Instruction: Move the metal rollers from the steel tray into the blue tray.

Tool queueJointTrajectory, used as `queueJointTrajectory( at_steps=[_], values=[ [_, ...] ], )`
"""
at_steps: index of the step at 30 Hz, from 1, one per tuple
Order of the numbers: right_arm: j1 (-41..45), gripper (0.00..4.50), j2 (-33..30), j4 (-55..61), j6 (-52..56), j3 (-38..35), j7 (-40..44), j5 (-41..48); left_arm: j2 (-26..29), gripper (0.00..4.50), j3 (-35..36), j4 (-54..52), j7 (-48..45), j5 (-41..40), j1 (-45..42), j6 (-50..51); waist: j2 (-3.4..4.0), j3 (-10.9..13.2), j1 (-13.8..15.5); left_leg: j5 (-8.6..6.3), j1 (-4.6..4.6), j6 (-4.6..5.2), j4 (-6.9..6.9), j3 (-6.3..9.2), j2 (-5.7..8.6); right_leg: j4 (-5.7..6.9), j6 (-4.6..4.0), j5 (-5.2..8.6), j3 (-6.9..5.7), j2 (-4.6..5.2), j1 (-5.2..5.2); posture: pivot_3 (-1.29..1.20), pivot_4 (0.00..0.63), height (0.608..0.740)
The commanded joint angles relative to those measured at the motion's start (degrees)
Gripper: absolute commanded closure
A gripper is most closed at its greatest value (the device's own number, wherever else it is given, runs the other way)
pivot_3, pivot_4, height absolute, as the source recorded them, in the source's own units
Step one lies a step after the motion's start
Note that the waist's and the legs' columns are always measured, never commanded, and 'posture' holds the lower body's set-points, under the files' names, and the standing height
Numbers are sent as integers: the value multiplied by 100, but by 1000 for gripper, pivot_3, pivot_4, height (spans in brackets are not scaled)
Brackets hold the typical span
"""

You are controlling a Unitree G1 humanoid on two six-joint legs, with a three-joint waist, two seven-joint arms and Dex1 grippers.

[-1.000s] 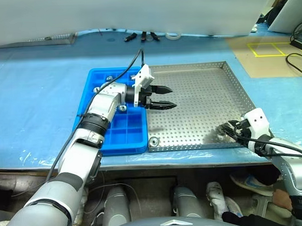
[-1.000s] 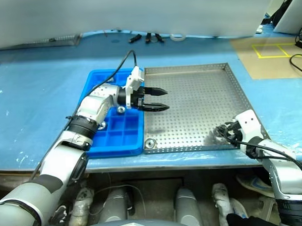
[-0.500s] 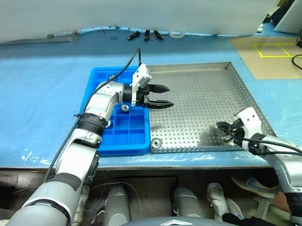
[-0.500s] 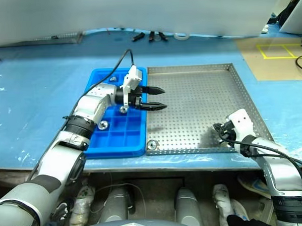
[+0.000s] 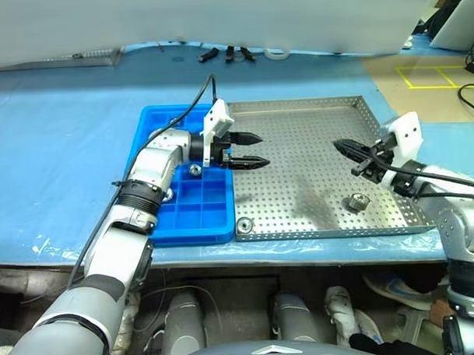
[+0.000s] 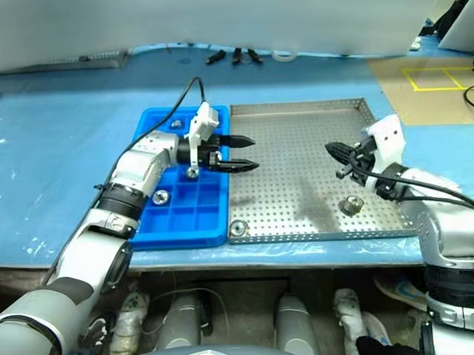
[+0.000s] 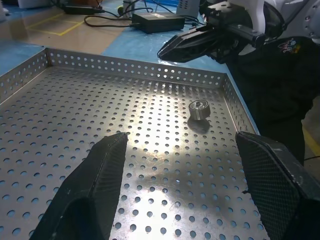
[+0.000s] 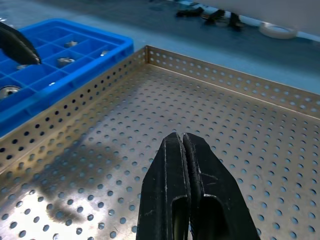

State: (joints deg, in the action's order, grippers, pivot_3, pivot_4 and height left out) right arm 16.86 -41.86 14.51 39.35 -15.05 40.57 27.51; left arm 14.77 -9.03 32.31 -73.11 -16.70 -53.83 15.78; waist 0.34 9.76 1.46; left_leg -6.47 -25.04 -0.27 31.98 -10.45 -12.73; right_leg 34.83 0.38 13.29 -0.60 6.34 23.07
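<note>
Steel, shiny and full of small round holes, makes the square tray (image 5: 313, 136), which has low perforated rims and lies on a worktop (image 5: 56, 137) covered with smooth blue sheeting. Touching its left rim lies the blue tray (image 5: 211, 217), of glossy plastic, divided into small square compartments. No writing or brand can be read on either tray.

One roller (image 5: 356, 202), a short silver ring with a centre hole, lies on the steel floor near the front right corner. Another roller (image 5: 242, 224) sits at the front left corner of the steel tray, just beside the blue tray. Several rollers rest in the blue compartments, for example one (image 6: 160, 196) near the left arm.

The left pincer (image 5: 250, 150) hovers over the left part of the steel tray, pointing to the right, its two black textured fingers (image 7: 95, 185) well apart and holding nothing. The right pincer (image 5: 343, 148) is above the right part of the steel tray, pointing to the left; its smooth black fingers (image 8: 172, 195) are pressed together and no roller is visible between them.

At the far edge of the worktop lie some small dark tools (image 5: 225, 55) and a white ring (image 5: 273, 56). A beige sheet with yellow tape lines (image 5: 424, 76) lies on the worktop at the right.
</note>
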Motion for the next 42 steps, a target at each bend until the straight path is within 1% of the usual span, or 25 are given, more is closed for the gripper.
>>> queueJointTrajectory(
  at_steps=[1, 2, 5, 7, 8, 11, 12, 17, 21, 25, 29, 34, 38, 42],
  values=[
    [2, 3548, -645, 21, -278, 297, 782, -120, 8, 865, 124, -266, 61, -71, -23, 8, 2, 1, 30, -1, -2, 1, 0, -1, 1, -2, 0, 0, 0, 1, 1, -314, 150, 740],
    [-28, 3253, -761, 13, -195, 384, 1030, -7, 8, 865, 125, -284, 73, -75, -12, 16, 2, 1, 45, -1, -2, 2, -1, -2, 0, -4, 0, 0, 0, 1, 1, -312, 150, 740],
    [-133, 2249, -1201, 35, -426, 867, 1400, -376, 16, 865, 127, -376, 114, -91, 53, 56, 1, 1, 77, -2, 0, 2, -1, -2, -4, -4, 0, 0, 0, -1, 0, -306, 150, 740],
    [-141, 1584, -1408, 44, -484, 1042, 1516, -558, 13, 865, 133, -433, 160, -97, 100, 87, 2, 1, 80, -1, 2, 1, -1, -2, -5, -2, 0, 0, -1, -1, 1, -304, 150, 740],
    [-149, 1168, -1517, 20, -563, 1129, 1547, -707, 10, 865, 134, -452, 177, -99, 117, 97, 2, 1, 79, -1, 2, 1, -1, -2, -4, -1, 0, 0, 0, 0, 1, -305, 150, 740],
    [16, 235, -1710, -183, -588, 1316, 1474, -1067, -16, 865, 118, -537, 224, -108, 183, 130, 2, 1, 81, -1, 2, 1, 2, -3, 0, 0, 0, 0, 3, 2, 1, -306, 150, 740],
    [103, 49, -1735, -281, -548, 1385, 1404, -1188, -29, 865, 112, -564, 237, -112, 207, 139, 2, 2, 78, -1, 2, 1, 3, -3, 0, 0, 0, 0, 4, 2, 0, -306, 150, 740],
    [161, 49, -1701, -474, -228, 1523, 1173, -1497, -146, 865, 72, -688, 312, -119, 330, 175, 3, 1, 86, -1, 2, 1, 8, -3, -3, 4, 0, 0, 3, 1, 0, -307, 150, 740],
    [-308, 49, -1832, -248, 118, 1443, 1070, -1600, -209, 865, 75, -741, 353, -117, 388, 195, 3, 1, 97, -4, -1, 6, 7, -6, -4, 1, 0, 0, 3, 1, 2, -309, 150, 740],
    [-701, 49, -1554, -70, 1073, 745, 783, -1134, -245, 865, 94, -733, 370, -133, 423, 198, 3, 1, 92, -5, -1, 7, 7, -8, -3, -1, 0, 0, 4, 1, 3, -319, 150, 740],
    [-940, 49, -1445, -257, 1396, 283, 519, -1047, -289, 865, 71, -661, 367, -96, 452, 129, 5, 0, 86, -5, 7, 7, 11, -14, -1, 4, 0, -1, 14, 2, 3, -333, 150, 740],
    [-1163, 49, -1349, -315, 1365, 274, 383, -1053, -335, 865, 60, -536, 344, -66, 360, 76, 6, 0, 72, -5, 9, 6, 11, -16, -3, 2, 0, -1, 16, 1, 3, -345, 150, 740],
    [-1203, 49, -1049, -197, 1568, 408, 227, -956, -364, 865, 66, -488, 326, -68, 301, 53, 7, -1, 67, -6, 9, 8, 8, -25, -3, 2, 0, -1, 22, 1, 10, -355, 150, 740],
    [-1070, 49, -714, -345, 1767, 360, -98, -950, -351, 865, 62, -506, 300, -58, 314, 52, 6, -1, 65, -8, 14, 10, 8, -39, -4, 3, 0, -1, 34, 1, 13, -348, 150, 740]
  ],
)
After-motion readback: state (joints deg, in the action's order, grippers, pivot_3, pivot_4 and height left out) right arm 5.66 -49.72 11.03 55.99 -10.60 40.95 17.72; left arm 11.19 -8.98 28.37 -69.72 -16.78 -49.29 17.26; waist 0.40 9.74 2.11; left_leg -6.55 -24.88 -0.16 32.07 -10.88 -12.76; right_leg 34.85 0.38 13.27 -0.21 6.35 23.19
